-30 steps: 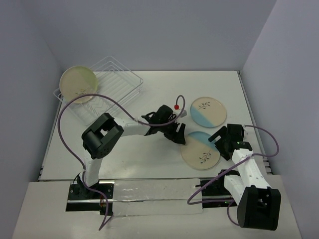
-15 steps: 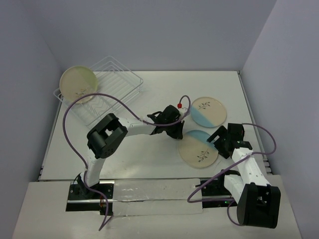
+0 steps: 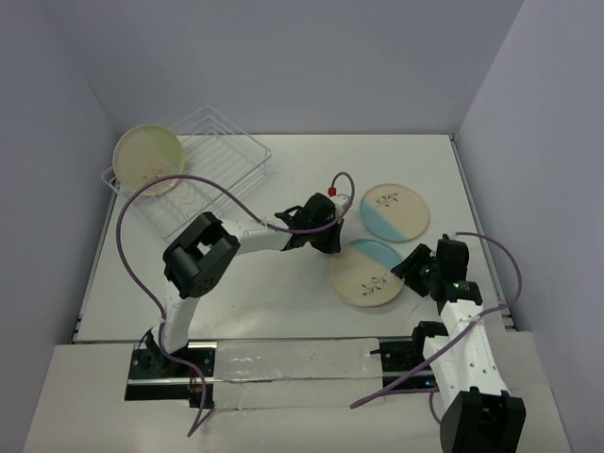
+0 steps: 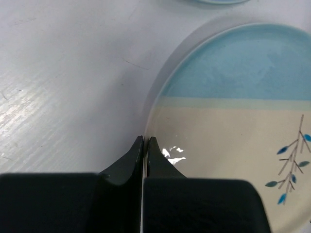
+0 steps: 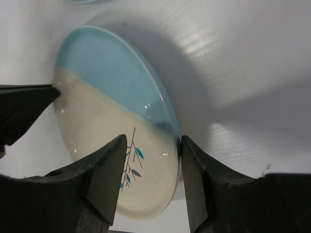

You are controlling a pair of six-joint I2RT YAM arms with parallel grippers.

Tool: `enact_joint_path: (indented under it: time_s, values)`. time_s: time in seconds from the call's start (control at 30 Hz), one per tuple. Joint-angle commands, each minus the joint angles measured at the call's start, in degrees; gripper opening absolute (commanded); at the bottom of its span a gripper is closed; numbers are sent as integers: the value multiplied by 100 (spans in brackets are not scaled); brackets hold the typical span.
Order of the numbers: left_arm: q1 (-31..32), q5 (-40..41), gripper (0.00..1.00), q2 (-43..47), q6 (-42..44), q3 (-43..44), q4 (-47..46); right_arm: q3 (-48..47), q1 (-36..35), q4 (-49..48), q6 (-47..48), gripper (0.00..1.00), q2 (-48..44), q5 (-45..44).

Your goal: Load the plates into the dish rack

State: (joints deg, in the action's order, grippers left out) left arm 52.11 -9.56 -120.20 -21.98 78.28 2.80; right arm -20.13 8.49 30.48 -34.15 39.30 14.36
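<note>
A half cream, half light blue plate lies tilted on the white table, its right side raised off the surface. My left gripper is shut, its tips pinching that plate's left rim. My right gripper is open and straddles the plate's right rim: one finger lies over the cream face, the other touches the rim's outer edge. A second two-tone plate lies flat behind. The cream plate leans in the dish rack at the far left.
Purple cables loop over the table from both arms. Grey walls close in the table on the left, back and right. The left arm's elbow stands in front of the dish rack, left of the plates.
My left gripper has shut on the plate's left rim. The right jaws have narrowed around its right rim. The plate has shifted slightly left and tipped up.
</note>
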Motion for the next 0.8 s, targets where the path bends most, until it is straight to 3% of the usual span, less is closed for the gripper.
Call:
enact_joint_path:
  time_s: [0.0, 0.6, 0.77]
  values:
    - [217, -583, 0, -466, -248, -311, 141, -666, -128, -1007, -276, 54, -226, 1934]
    - [-125, -957, 0, -170, -576, -794, -543, -765, -326, -1768, -426, 50, 430, 2276]
    - [-131, -925, 0, -127, -596, -858, -613, -774, -427, -1757, -452, 41, 833, 2133]
